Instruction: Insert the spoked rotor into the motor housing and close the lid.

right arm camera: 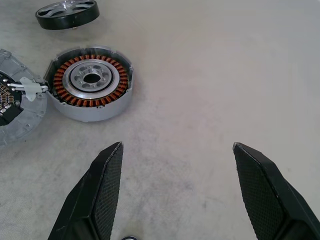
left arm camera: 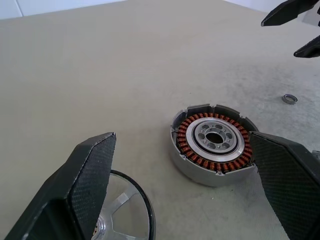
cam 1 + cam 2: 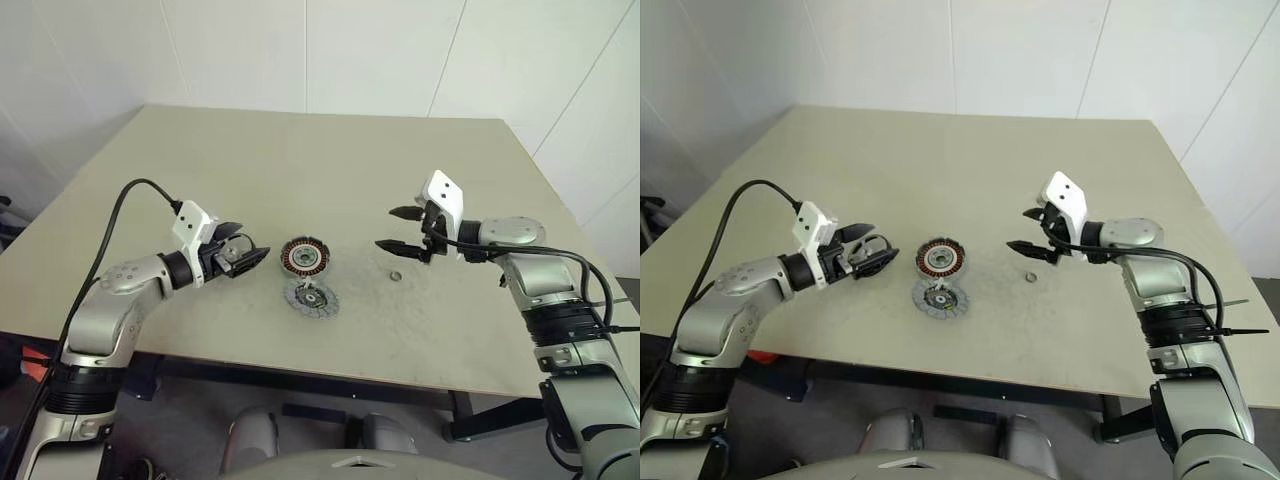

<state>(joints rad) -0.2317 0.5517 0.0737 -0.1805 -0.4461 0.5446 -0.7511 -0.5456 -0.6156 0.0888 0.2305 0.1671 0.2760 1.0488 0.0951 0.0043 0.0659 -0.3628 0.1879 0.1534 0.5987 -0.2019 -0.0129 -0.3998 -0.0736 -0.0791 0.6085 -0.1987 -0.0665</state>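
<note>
Round copper-wound motor housing (image 3: 303, 257) sits near the beige counter's (image 3: 300, 160) front edge, between two empty pincers: left (image 3: 243, 258) open, right (image 3: 398, 229) partly open.

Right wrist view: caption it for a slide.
Partly open right end effector hovers over the table, facing the motor housing.

Motor housing (image 1: 91, 90) lies flat on the desk (image 3: 330, 170), open side up: grey shell, copper-brown windings ringing a pale hub. Spoked rotor (image 1: 68, 13) lies flat just beside it, apart, silver spokes inside a black rim. Lid (image 3: 311, 298), grey ribbed disc, touches the housing's near side.
</note>
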